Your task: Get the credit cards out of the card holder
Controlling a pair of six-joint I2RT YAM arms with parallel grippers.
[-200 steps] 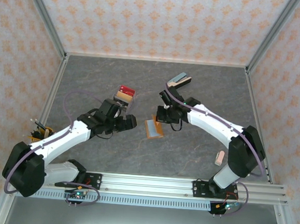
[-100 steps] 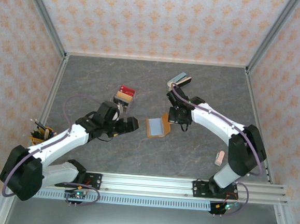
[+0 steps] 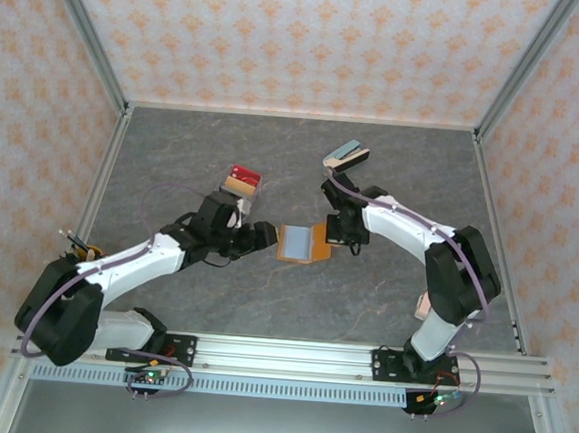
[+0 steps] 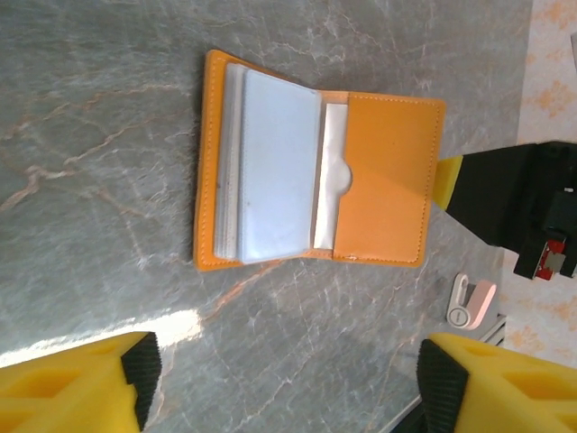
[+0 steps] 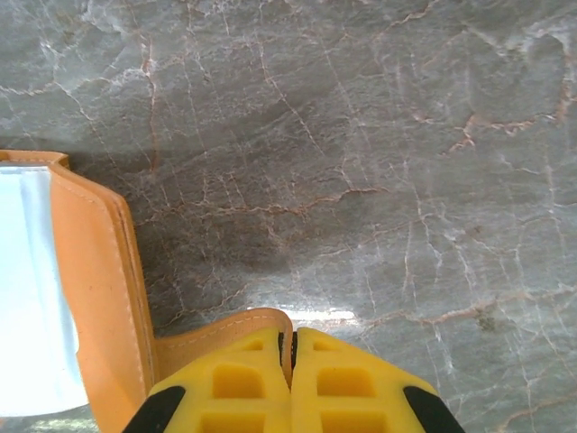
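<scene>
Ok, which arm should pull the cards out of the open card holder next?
Left. The left gripper is open, facing the exposed cards; the right gripper is shut on the flap edge of the card holder, apparently steadying it.

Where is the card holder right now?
In the top view, the card holder lies open near the middle of the table, between the open left pincer on its left and the right pincer, shut on its right flap.
</scene>
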